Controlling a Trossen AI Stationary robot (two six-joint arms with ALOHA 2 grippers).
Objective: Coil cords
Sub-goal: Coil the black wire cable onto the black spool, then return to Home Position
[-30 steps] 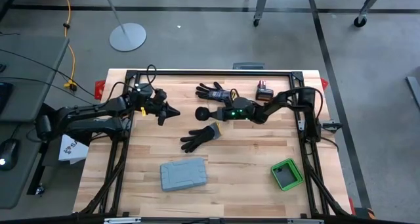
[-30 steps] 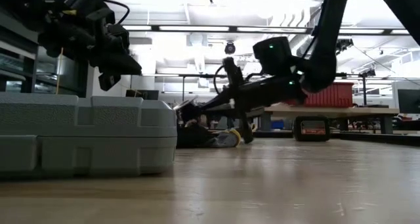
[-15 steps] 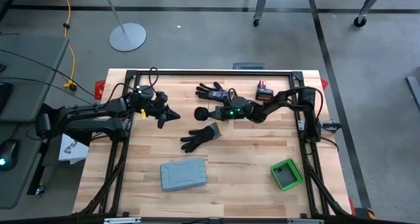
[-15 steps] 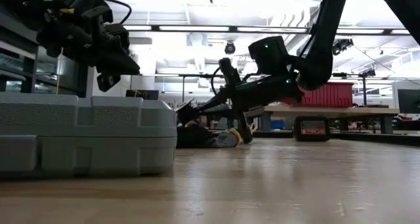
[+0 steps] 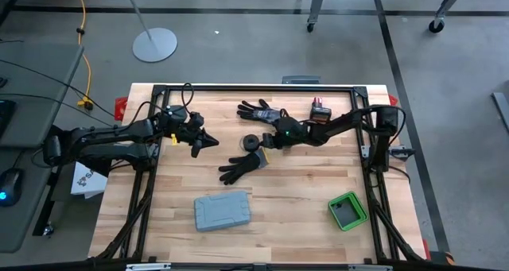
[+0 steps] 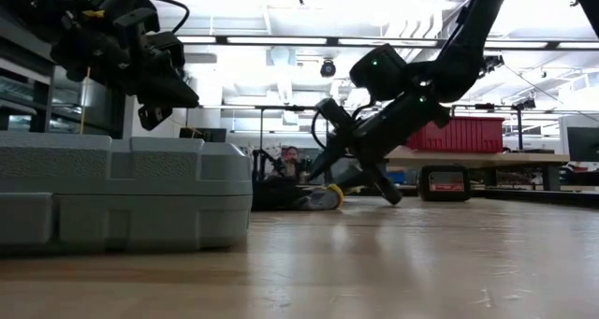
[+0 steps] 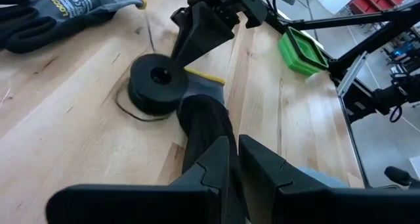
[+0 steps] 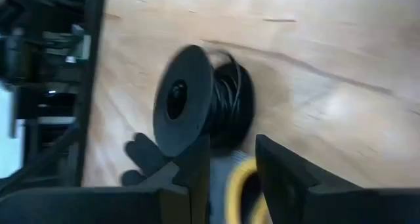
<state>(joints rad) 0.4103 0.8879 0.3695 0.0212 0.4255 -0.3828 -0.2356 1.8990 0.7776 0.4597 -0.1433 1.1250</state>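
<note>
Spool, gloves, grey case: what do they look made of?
Spool: matte black, probably plastic, going by its smooth moulded disc; thin dark cord is wound on it. Gloves: black knit fabric, likely with a coated palm, limp and creased. Case: grey moulded plastic, with ribbed sides in the low view.

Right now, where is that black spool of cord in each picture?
High view: spool mid-table, just off the right pincer.
Low view: cannot make it out.
Left wrist view: spool above and left of centre.
Right wrist view: spool near the centre.
Shared landmark: the yellow-cuffed glove lying beside it.
</note>
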